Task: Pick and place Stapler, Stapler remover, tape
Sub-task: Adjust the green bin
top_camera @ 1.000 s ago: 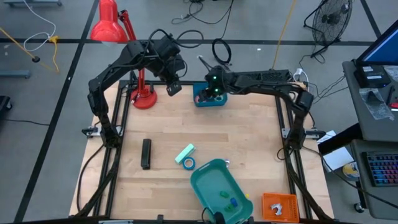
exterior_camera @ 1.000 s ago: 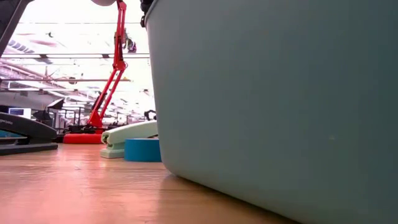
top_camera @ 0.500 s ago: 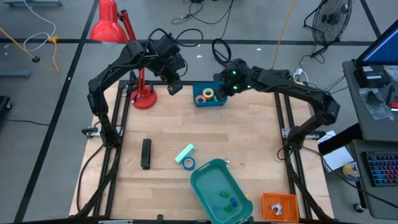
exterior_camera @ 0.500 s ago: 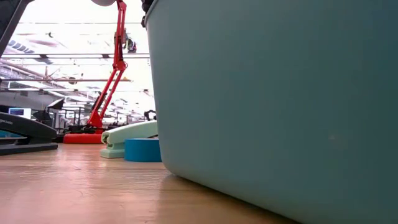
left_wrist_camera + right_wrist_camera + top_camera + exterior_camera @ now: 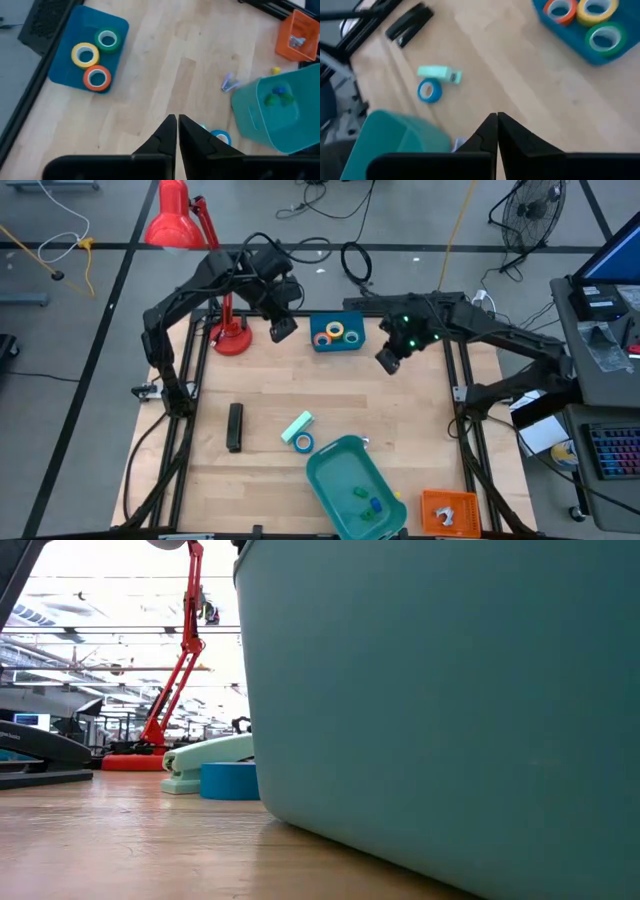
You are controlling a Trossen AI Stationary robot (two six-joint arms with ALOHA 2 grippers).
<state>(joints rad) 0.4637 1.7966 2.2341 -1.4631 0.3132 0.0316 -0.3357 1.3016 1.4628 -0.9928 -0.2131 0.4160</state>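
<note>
The left gripper (image 5: 283,330) hangs over the far part of the table (image 5: 400,410), just left of a blue tray (image 5: 336,342). Its two fingers are pressed together and hold nothing. The right gripper (image 5: 388,360) hangs over the table to the right of that tray, a little nearer than it. Its fingers are also together and hold nothing.

In the blue tray lie three rolls of tape: a yellow roll (image 5: 336,330), a green roll (image 5: 353,336) and an orange roll (image 5: 321,338). They sit close to each other, flat, with their holes facing up.

A blue roll of tape (image 5: 303,442) lies flat on the table near the middle, just beside a mint-green block (image 5: 297,426). In the low view the blue roll is right in front of the block. They are so close that I cannot tell if they touch.

The stapler (image 5: 234,426) is long and black. It lies flat on the left side of the table, well apart from both grippers.

A big teal bin (image 5: 345,480) stands at the near edge of the table, close to the blue roll. Some small coloured bits lie inside it. A small orange box (image 5: 447,511) sits to the right of the bin. A red lamp (image 5: 185,225) stands at the far left corner of the table.
</note>
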